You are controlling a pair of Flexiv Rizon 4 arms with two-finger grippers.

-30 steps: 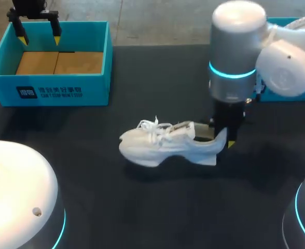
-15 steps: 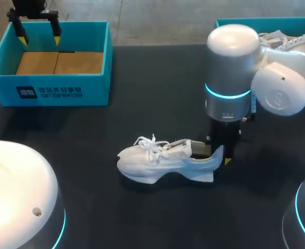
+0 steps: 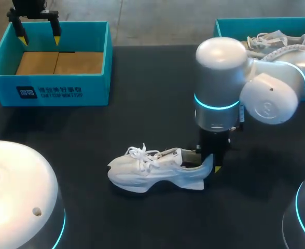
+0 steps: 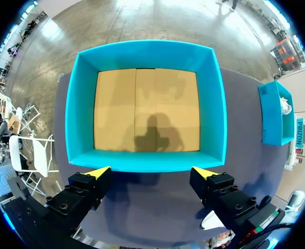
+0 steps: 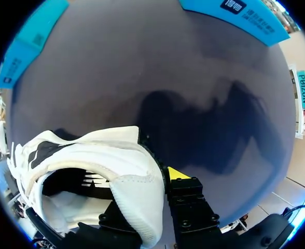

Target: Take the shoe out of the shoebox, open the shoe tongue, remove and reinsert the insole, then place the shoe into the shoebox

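Observation:
A white laced shoe [image 3: 152,168] lies on its sole on the black table [image 3: 142,78], toe to the left. My right gripper [image 3: 208,165] is shut on its heel from above. In the right wrist view the heel collar [image 5: 134,197] sits between the fingers, with one yellow fingertip [image 5: 176,174] showing beside it and the shoe's opening [image 5: 69,181] dark inside. An empty teal shoebox [image 3: 49,92] with a brown cardboard floor stands at the far left. My left gripper [image 3: 38,32] hangs open above its back edge, over the box [image 4: 80,114] with nothing between its fingers [image 4: 151,172].
A second teal box [image 3: 230,23] at the far right holds another white shoe [image 3: 269,40]. My right arm's large joints [image 3: 220,83] hang over the table's middle right. Bare black table lies between the shoe and the left shoebox.
My right arm has carried the shoe leftward and toward the table's near edge, uncovering the far-right box. The left arm has not moved.

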